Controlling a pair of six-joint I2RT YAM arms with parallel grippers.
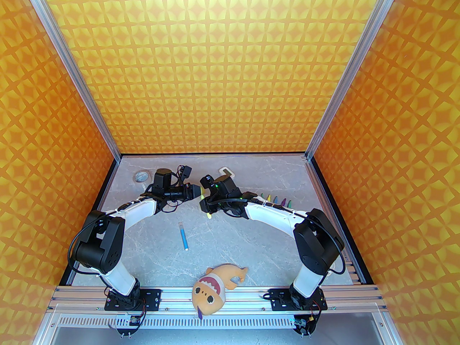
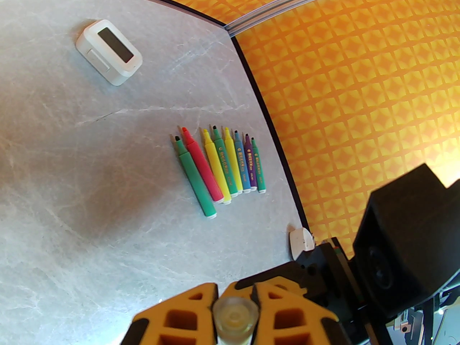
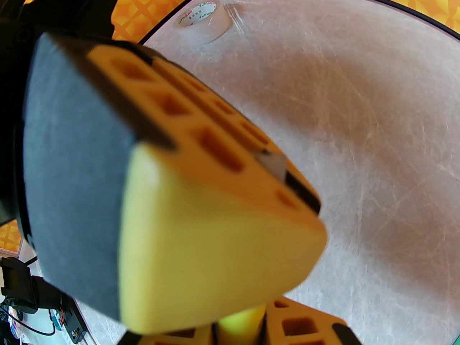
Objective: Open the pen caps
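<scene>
As left jaws clamp pen cap [image 2: 235, 313] | right jaws clamp yellow pen [image 3: 240, 322] | clear of table [image 1: 251, 235] edges

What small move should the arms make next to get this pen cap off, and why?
Probably pull the left gripper straight away from the right gripper, along the pen's length. The left gripper is shut on the pale pen cap, the right gripper holds the yellow pen by its barrel, and the two meet tip to tip, so the cap seems ready to slide off.
</scene>
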